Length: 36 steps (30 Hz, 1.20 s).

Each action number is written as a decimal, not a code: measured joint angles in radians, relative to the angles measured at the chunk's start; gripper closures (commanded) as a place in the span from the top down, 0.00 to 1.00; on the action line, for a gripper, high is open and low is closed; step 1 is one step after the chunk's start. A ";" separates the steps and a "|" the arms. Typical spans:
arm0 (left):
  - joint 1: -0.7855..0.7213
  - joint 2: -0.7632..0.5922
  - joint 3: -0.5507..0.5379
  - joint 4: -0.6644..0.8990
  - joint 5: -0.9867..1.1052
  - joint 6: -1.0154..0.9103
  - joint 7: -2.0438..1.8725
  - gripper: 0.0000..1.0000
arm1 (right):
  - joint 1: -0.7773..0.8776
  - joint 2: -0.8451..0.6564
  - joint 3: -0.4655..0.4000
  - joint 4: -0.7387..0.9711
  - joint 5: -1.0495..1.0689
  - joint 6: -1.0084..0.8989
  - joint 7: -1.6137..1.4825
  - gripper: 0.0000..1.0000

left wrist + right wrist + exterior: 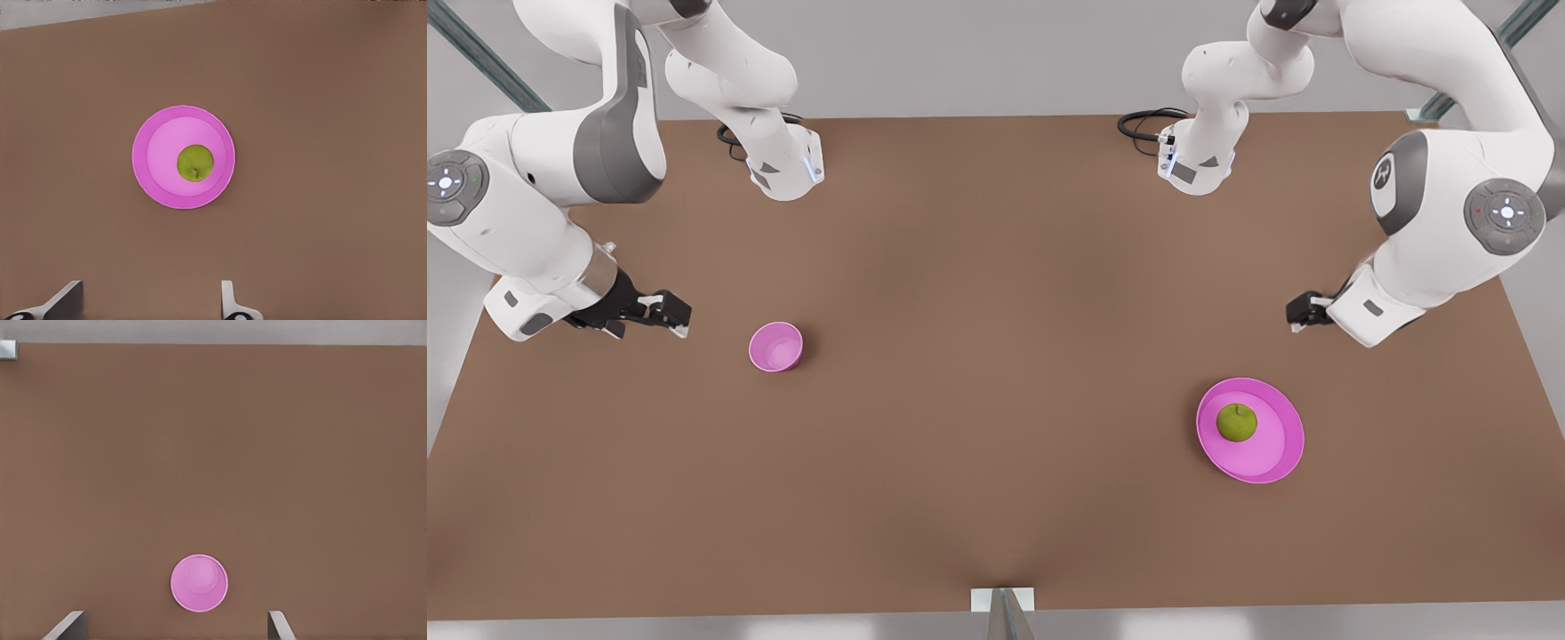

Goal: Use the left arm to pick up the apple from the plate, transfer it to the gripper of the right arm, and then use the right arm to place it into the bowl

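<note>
The yellow-green apple (1237, 422) (195, 163) sits inside the wide pink plate (1273, 449) (155, 155) at the front view's right. My left gripper (1303, 313) (150, 303) hovers above the table behind the plate, open and holding nothing. The small deep pink bowl (775, 346) (199, 583) stands on the table at the front view's left. Beside it, farther left, my right gripper (671, 313) (175, 627) hangs open and holds nothing.
Everything rests on a brown table (996, 400). The two arm bases (787, 169) (1196, 164) stand near its far edge with black cable loops. A small white bracket (1002, 600) sits at the middle of the near edge.
</note>
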 measured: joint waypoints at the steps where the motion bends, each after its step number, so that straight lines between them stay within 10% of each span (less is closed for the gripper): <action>1: -0.002 0.009 -0.001 0.000 0.000 0.009 -0.001 1.00 | 0.000 0.000 0.000 0.000 0.000 0.001 0.003 1.00; 15: 0.041 0.189 0.001 -0.469 -0.055 0.571 -0.017 1.00 | -0.001 0.001 -0.002 0.000 0.000 0.008 0.032 1.00; 36: 0.074 0.384 0.001 -0.492 -0.058 0.872 -0.032 1.00 | 0.002 0.001 -0.006 0.000 0.000 0.009 0.045 1.00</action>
